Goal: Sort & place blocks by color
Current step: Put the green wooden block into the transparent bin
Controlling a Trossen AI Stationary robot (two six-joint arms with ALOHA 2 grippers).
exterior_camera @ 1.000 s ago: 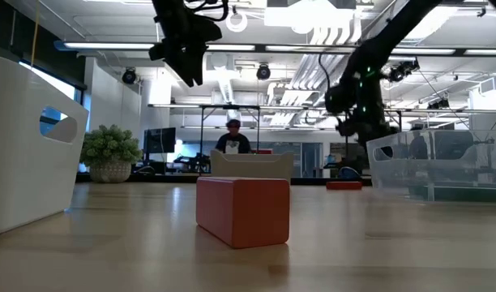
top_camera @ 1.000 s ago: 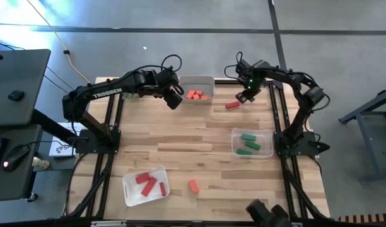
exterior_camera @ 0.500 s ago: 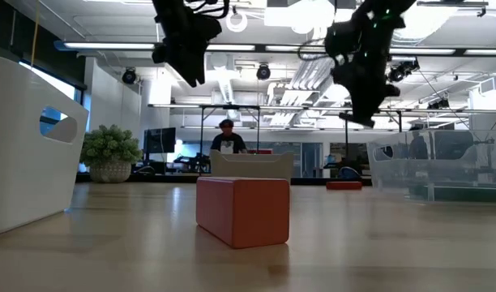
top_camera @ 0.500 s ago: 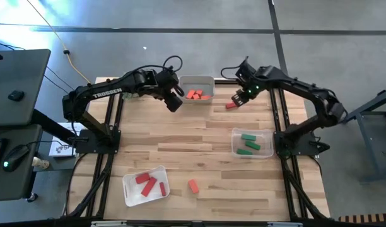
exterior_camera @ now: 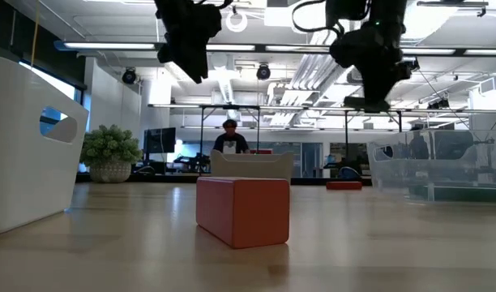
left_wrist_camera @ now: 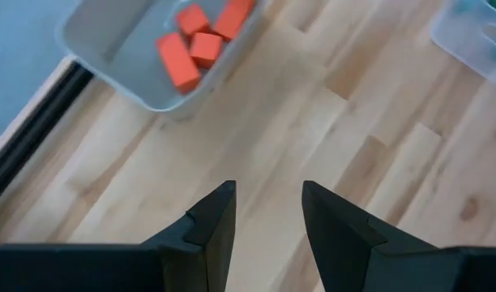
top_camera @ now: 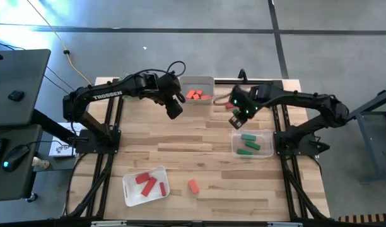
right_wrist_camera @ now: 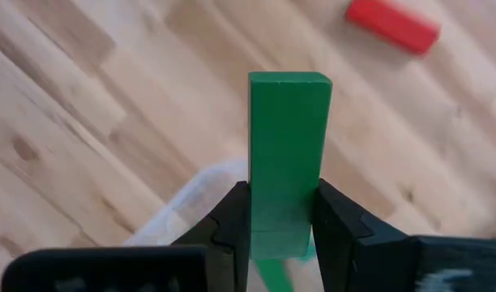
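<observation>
My right gripper [top_camera: 237,118] is shut on a long green block [right_wrist_camera: 288,138], above the far left corner of a clear tray [top_camera: 267,135] that holds three green blocks [top_camera: 248,143]. A red block [right_wrist_camera: 392,23] lies on the table just beyond it. My left gripper [left_wrist_camera: 268,215] hangs open and empty above the table, near a grey tray [top_camera: 196,81] that holds orange blocks [left_wrist_camera: 195,45]. A single orange block [top_camera: 193,186] lies near the front edge. Red blocks [top_camera: 149,183] lie in a white tray [top_camera: 131,194]. My right gripper pinches the green block's two long sides [right_wrist_camera: 284,203] between its two fingers, at one end of the block. The fingers point steeply down. The block sticks out past the fingertips in line with them, lifted clear of the table and the tray.
In the low view the orange block [exterior_camera: 242,209] is close in front, the white tray [exterior_camera: 29,138] at the left and the clear tray [exterior_camera: 442,166] at the right. A person [exterior_camera: 229,138] sits in the room beyond the table. Bare wood lies mid-table.
My right gripper has risen and swung from the table's far right area toward the near edge, to above the clear tray's far corner, rolling its wrist on the way. It has stayed shut.
</observation>
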